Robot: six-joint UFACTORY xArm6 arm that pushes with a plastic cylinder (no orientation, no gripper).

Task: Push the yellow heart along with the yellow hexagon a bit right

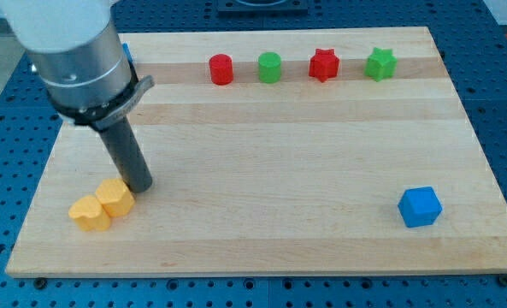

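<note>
Camera view: low at the view's left of the counter (262, 171), yellow heart (90, 213) touches yellow hexagon (114, 197). My tip (142, 186) stands seemingly just right of them; no jaws exist. Approach step; next, reposition leftward.

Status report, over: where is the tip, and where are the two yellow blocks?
My tip just right of yellow hexagon, close or touching. Yellow heart against hexagon's lower left. Nothing near on their right; blue cube far right.
</note>
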